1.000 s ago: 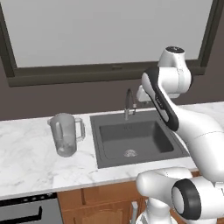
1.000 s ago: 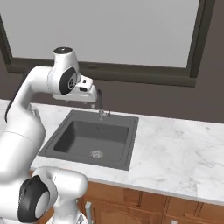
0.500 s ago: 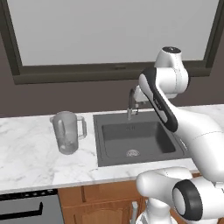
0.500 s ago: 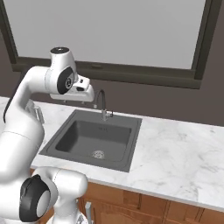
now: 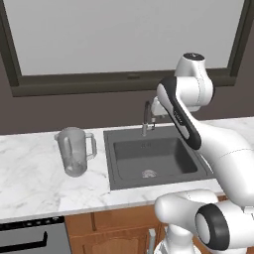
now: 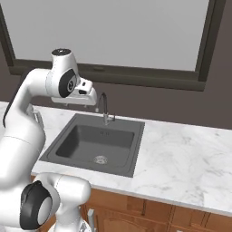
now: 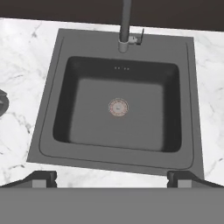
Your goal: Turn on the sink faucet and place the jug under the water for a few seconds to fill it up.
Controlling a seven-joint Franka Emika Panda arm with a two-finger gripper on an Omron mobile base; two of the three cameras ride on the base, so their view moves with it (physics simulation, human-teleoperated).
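The whole picture has barely slid, so my base has driven no nearer the sink (image 7: 43, 144). The jug (image 5: 73, 151) waits on the bench's left part. The sink faucet (image 7: 125, 26) runs no water. My fingers (image 7: 112, 178) stand wide, empty.

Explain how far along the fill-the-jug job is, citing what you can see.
Done: nothing visible. No water runs from the sink faucet, and the sink holds nothing but its drain. In hand: the gripper, jaws open and empty, hangs above the sink. Left: turning on the faucet, then bringing the jug from the counter.
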